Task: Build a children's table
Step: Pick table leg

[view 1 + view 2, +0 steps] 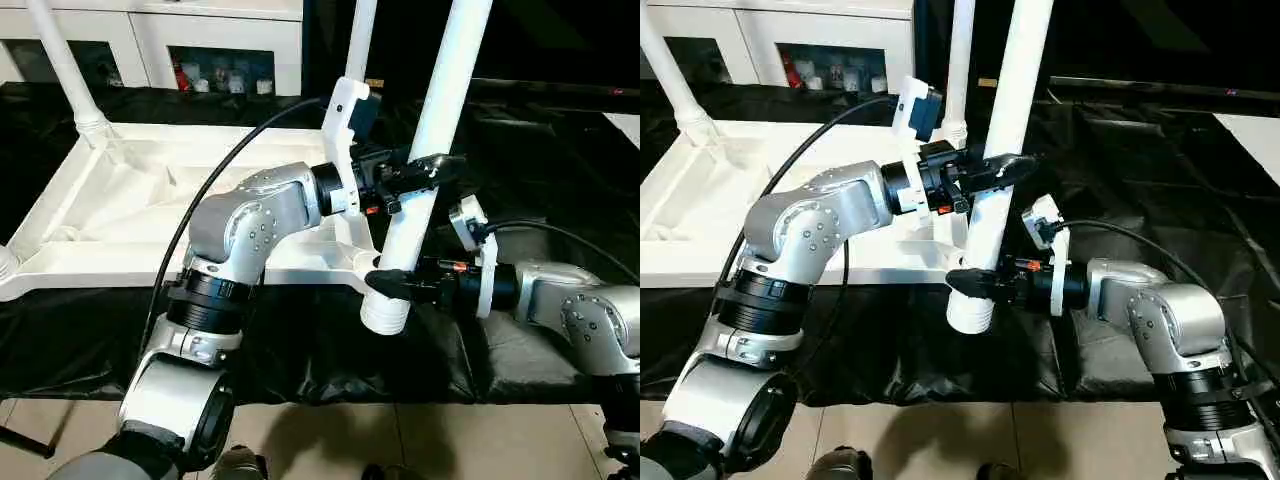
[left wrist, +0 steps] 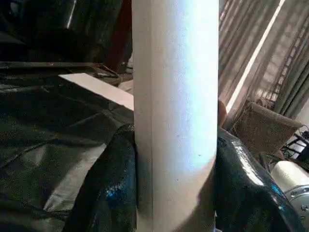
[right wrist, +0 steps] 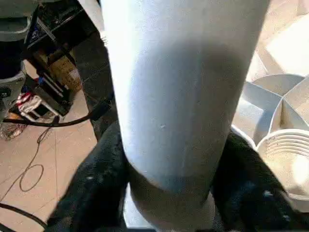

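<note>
Left eye view: the table top (image 1: 130, 215) is lying underside up on the black cloth (image 1: 300, 350), far left of the arms. Two legs are already standing in far sockets, one at the far left corner (image 1: 62, 70) and one behind the arms (image 1: 360, 35), and a third at the near left corner. A fourth leg (image 1: 425, 160) is being held upright and a little tilted, just off the near right corner of the top. The left gripper (image 1: 420, 178) is clamping it mid-shaft; the right gripper (image 1: 392, 283) is clamping it low, just above the ribbed end (image 1: 385, 315), which is hanging over the cloth, not in a socket.

Right eye view: same layout. The left gripper (image 1: 980, 172) and right gripper (image 1: 975, 280) are both wrapping the leg (image 1: 1000, 150), one above the other.

Left wrist view: black fingers (image 2: 111, 188) are pressing both sides of the white tube (image 2: 176, 106), part-open jaws closed on it.

Right wrist view: fingers (image 3: 96, 188) are hugging the leg (image 3: 178, 96) near its stepped end; an empty round socket (image 3: 285, 159) is sitting just beside it.

Step in hand, as I judge it: fitting the fourth leg. Next move is probably calling for shifting the ribbed end over that near right socket, squaring the leg upright, then pushing or twisting it down while both grips are holding. Risk: a tilted entry jamming.
</note>
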Tool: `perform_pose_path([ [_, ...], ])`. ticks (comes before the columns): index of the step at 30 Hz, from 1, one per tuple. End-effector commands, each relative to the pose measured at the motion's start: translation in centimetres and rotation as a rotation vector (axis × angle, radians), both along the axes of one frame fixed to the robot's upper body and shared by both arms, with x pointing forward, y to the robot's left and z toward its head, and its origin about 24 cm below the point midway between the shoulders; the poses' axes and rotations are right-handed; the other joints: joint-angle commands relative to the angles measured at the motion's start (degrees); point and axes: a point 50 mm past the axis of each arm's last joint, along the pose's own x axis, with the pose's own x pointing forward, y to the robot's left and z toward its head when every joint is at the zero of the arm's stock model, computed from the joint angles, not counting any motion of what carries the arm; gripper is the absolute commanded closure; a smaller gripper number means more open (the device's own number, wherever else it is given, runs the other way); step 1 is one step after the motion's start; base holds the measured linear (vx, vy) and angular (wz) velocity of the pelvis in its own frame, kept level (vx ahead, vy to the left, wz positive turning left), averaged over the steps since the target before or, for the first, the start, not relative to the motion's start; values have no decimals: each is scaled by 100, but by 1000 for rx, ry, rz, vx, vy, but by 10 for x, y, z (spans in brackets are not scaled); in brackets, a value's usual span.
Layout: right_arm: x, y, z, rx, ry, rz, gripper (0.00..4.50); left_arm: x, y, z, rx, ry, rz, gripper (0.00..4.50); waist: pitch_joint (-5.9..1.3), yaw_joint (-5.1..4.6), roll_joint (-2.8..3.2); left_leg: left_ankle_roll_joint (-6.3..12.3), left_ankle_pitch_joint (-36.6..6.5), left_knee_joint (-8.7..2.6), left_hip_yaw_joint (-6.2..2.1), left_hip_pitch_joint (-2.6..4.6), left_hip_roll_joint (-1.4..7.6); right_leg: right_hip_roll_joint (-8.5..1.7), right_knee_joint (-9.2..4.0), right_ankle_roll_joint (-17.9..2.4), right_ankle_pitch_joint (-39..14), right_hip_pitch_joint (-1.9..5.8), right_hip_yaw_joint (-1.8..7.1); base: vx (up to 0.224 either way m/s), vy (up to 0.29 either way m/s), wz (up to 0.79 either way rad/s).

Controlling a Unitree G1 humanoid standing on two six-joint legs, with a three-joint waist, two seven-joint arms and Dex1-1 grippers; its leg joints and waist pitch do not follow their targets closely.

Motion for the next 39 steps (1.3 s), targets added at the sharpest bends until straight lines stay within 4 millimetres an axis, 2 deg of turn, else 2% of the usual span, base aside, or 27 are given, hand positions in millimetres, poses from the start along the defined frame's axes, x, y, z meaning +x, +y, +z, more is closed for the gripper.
perform_pose_path([
  [1,2,1,3,-1,-12,9,253,-2,-4,9,-1,-29,-23,270,-603,37,-115,73,-1105,-322,39,91,6,-178,-440,-868,-1916,387,83,0,0,0],
  [13,3,3,1,-10,-61,4,262,-1,-2,11,-12,-31,-20,270,-604,106,-85,36,-1170,-322,34,107,11,-179,-442,-839,-1965,370,86,0,0,0],
  [14,3,3,2,1,-53,4,206,-1,-2,11,-7,-35,-24,271,-606,116,-72,43,-1176,-321,32,113,14,-179,-439,-854,-1939,367,87,0,0,0],
  [17,4,3,2,-5,-59,-6,186,-2,-3,10,-3,-38,-32,271,-610,128,-68,36,-1196,-323,31,115,17,-177,-436,-886,-1875,368,86,0,0,0],
  [18,4,3,2,-10,-62,-10,158,-3,-3,10,-2,-40,-39,271,-608,129,-62,30,-1204,-327,27,115,18,-176,-432,-891,-1869,368,83,0,0,0],
  [20,4,3,1,-11,-64,-11,150,-4,-3,10,-1,-41,-50,271,-607,129,-69,20,-1235,-327,29,112,12,-179,-436,-880,-1901,373,83,0,0,0],
  [30,6,3,-2,-9,-62,-14,148,-9,-4,11,0,-46,-109,271,-606,134,-74,18,-1238,-326,28,103,11,-183,-435,-895,-1925,374,81,0,0,0],
  [39,2,5,-2,9,-44,29,148,-6,-3,11,2,-49,-96,271,-600,134,-63,3,-1328,-333,22,114,16,-182,-449,-850,-2043,367,79,0,0,0],
])
